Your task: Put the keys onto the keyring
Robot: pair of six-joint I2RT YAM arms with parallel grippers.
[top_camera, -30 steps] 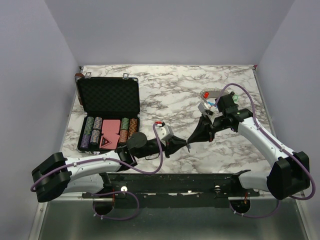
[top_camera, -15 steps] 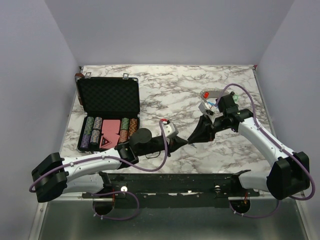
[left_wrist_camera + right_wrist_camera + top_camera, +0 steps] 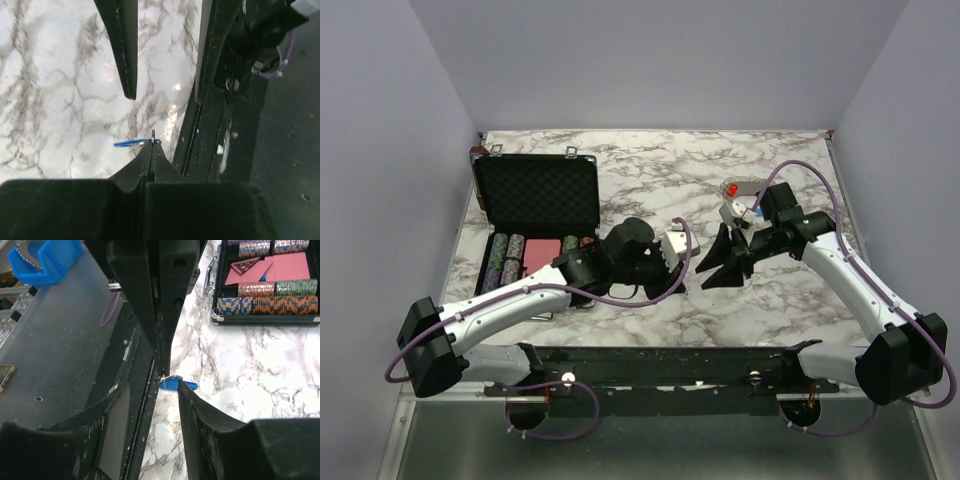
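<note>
Where the left hand clamps it, the blue key looks thin and flat (edge-on); right hand gapes open.

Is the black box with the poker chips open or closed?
Open. The case lid is swung back, showing its foam lining, and the poker chips and red cards inside are uncovered.

Your left arm and right arm have white links and black joint housings. A purple cable loops along each. The fingers are matte black wedges.
</note>
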